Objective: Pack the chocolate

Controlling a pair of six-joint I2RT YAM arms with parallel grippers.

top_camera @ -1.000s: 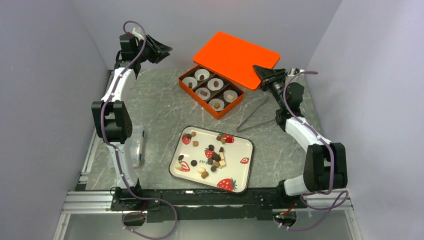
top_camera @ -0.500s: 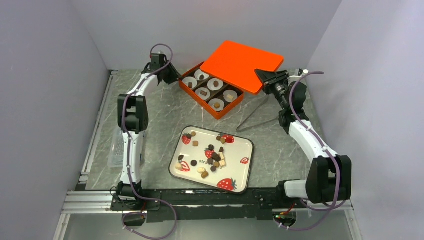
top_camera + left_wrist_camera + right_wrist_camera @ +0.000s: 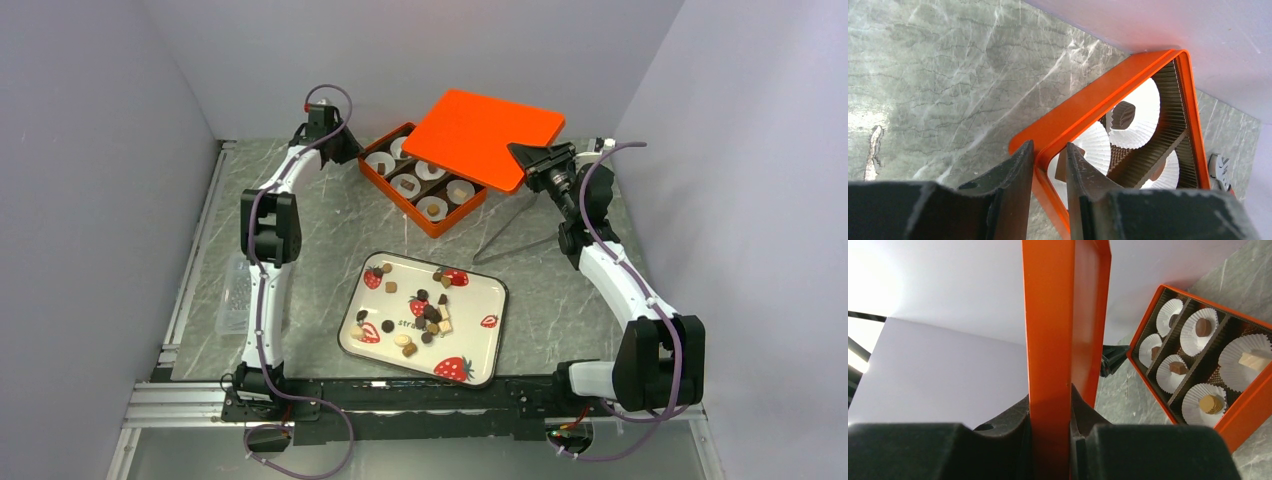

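Your left gripper is closing on a corner wall of the orange box by the table's far edge. Your right gripper clamps the lid, raised over the box's far side. Six paper cups each hold one piece. Most chocolate lies on the tray near the near edge.

The grey marbled table carries an orange box at the back, a white tray in front, thin tongs right, and a clear container left.
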